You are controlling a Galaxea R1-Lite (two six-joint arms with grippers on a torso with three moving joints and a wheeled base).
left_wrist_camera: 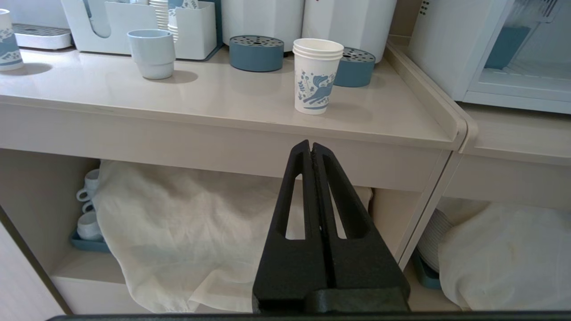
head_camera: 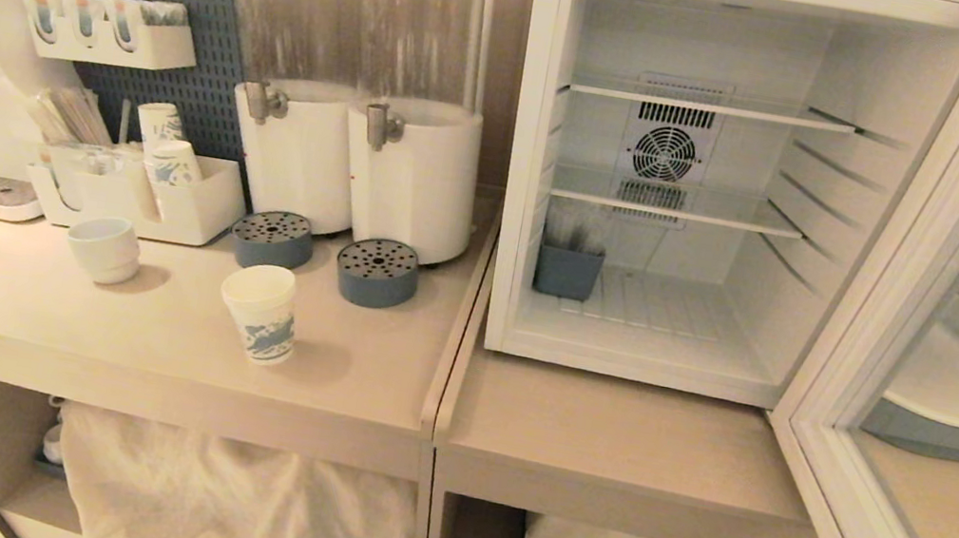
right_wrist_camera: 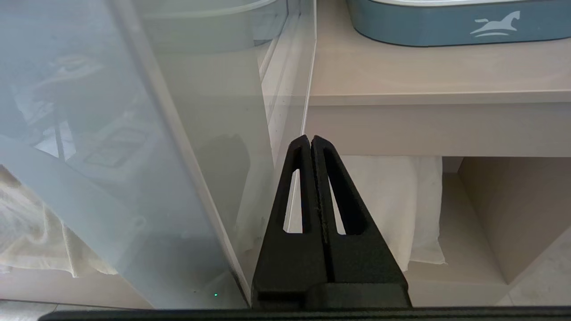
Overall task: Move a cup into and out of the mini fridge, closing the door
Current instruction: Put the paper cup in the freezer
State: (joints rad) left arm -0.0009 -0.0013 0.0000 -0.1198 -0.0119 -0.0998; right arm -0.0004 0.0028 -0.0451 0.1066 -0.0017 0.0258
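the cup [left_wrist_camera: 316,76] stands upright on the counter [left_wrist_camera: 214,96], beyond and above the left gripper [left_wrist_camera: 311,147], well apart; jaws pressed together, empty. right gripper [right_wrist_camera: 311,141], jaws likewise closed, sits beside the swung-open door [head_camera: 924,378]. mini fridge [head_camera: 524,170] holds no cup.

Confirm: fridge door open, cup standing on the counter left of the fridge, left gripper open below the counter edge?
Not quite: the left gripper is shut, fingers pressed together, per the left wrist view. The door is open, and the cup stands on the counter left of the mini fridge.
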